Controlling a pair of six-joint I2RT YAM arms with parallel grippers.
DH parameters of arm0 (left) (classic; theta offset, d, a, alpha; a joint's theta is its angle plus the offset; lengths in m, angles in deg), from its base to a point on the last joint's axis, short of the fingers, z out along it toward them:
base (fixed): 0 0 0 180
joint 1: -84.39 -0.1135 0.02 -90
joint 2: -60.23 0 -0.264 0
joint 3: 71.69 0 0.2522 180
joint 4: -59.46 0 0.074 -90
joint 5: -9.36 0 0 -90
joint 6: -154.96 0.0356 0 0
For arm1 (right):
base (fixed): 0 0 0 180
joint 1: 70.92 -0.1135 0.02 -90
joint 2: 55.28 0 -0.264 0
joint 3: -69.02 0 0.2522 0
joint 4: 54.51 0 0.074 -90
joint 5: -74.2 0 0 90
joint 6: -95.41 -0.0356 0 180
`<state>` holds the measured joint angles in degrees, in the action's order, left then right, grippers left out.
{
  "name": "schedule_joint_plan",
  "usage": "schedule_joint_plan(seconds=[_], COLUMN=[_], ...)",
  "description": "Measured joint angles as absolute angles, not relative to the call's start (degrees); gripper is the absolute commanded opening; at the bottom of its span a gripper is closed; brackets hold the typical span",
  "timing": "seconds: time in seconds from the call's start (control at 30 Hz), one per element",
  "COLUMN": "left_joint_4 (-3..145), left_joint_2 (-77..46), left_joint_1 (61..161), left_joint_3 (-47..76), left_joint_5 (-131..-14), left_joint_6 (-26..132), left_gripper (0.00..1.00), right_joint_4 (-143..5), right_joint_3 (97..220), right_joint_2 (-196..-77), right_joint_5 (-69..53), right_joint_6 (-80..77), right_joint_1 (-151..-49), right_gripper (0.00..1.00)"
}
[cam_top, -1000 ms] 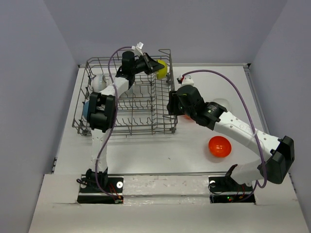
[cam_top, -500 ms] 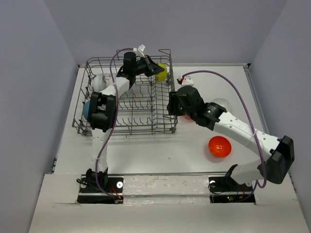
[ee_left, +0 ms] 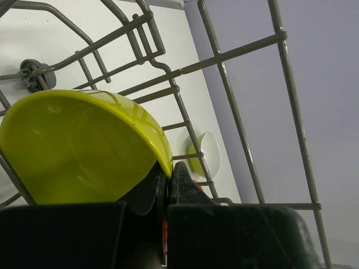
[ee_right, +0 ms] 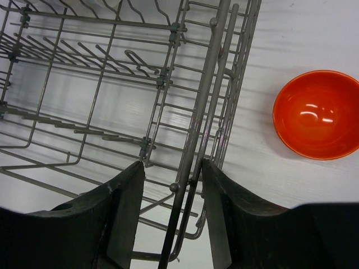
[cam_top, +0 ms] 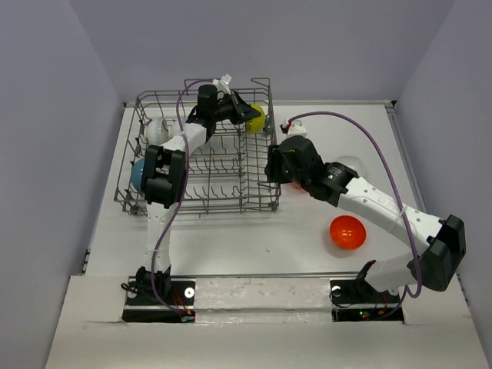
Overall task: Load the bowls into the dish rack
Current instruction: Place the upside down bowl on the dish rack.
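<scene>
From above, I see my left gripper [cam_top: 247, 116] in the dish rack's [cam_top: 223, 165] far right corner, and my right gripper [cam_top: 270, 171] at its right wall. Left wrist: fingers [ee_left: 185, 185] pinched on the yellow-green bowl's [ee_left: 73, 151] rim, inside the rack. Right wrist: fingers [ee_right: 126, 207] spread wide astride the rack's top wire; an orange bowl [ee_right: 317, 115] lies just outside.

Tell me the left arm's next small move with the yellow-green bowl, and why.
Probably lower the yellow-green bowl slightly onto the wires before releasing. The left gripper is shut on its rim, and the bowl sits inside the dish rack's far right corner. Whether it rests there yet is unclear.
</scene>
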<state>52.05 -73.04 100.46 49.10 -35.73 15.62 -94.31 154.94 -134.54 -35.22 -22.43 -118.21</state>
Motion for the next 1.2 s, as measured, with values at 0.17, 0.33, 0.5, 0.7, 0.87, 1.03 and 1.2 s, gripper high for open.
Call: schedule_joint_plan(seconds=[0.17, 0.33, 0.5, 0.7, 0.87, 1.03, 1.2], left_joint_4=[52.1, 52.3, 52.5, 53.9, 55.3, 56.2, 57.9], left_joint_2=[-73.0, -73.0, -73.0, -73.0, -73.0, -72.7, -72.2], left_joint_1=[100.5, 100.5, 100.4, 100.4, 100.4, 100.4, 100.4], left_joint_3=[49.1, 49.1, 49.1, 49.1, 49.1, 49.1, 49.1], left_joint_5=[-35.8, -35.9, -35.9, -36.5, -36.8, -37.1, -37.7], left_joint_6=[15.6, 15.7, 15.7, 16.6, 18.0, 19.1, 20.4], left_gripper=[0.00, 0.00, 0.00, 0.00, 0.00, 0.00, 0.00], right_joint_4=[-94.4, -94.4, -94.1, -93.8, -93.7, -93.6, -93.6], right_joint_3=[154.5, 154.3, 154.1, 153.9, 153.9, 153.9, 153.9], right_joint_2=[-134.5, -134.5, -134.5, -134.5, -134.5, -134.5, -134.5], right_joint_5=[-35.3, -37.9, -38.3, -38.3, -38.3, -38.3, -38.3], right_joint_6=[-22.3, -22.5, -22.5, -22.5, -22.5, -22.5, -22.4], right_joint_1=[-118.1, -117.8, -117.8, -117.8, -117.8, -117.8, -117.8], right_gripper=[0.20, 0.09, 0.06, 0.03, 0.03, 0.03, 0.03])
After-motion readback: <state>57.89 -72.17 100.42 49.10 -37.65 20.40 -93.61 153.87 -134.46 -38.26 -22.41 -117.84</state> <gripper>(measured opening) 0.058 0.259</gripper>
